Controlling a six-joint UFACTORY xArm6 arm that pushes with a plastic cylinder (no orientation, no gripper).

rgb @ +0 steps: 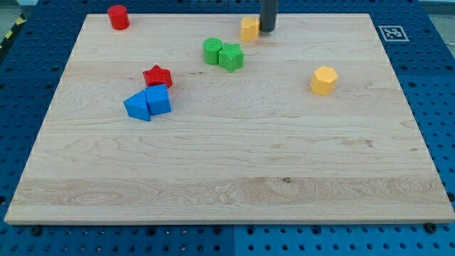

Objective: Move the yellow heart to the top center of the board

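Yellow heart [249, 28], a small block, is seen near the view's top edge of the wooden board [227, 171], roughly at the centre from left to right. My tip [267, 30], the lower end of a straight dark rod that enters from the view's top, is placed just to the right of the heart and appears to be touching its side. No fingers are carried by the rod, so nothing is spread, closed or pinched; only the blunt end is presented to the block. Below and to the left of the heart, two green blocks are found touching each other: a rounded green block [212, 51] and a green star-like block [231, 57]. Farther right, well apart, a yellow hexagonal block [323, 80] is set on its own. Toward the left, a red star [158, 76] is placed just above a blue cube [158, 99], which is pressed against a blue triangular block [138, 106]. A red cylinder [118, 17] is stood at the top left corner. A black-and-white marker tag [391, 33] is fixed at the top right corner.
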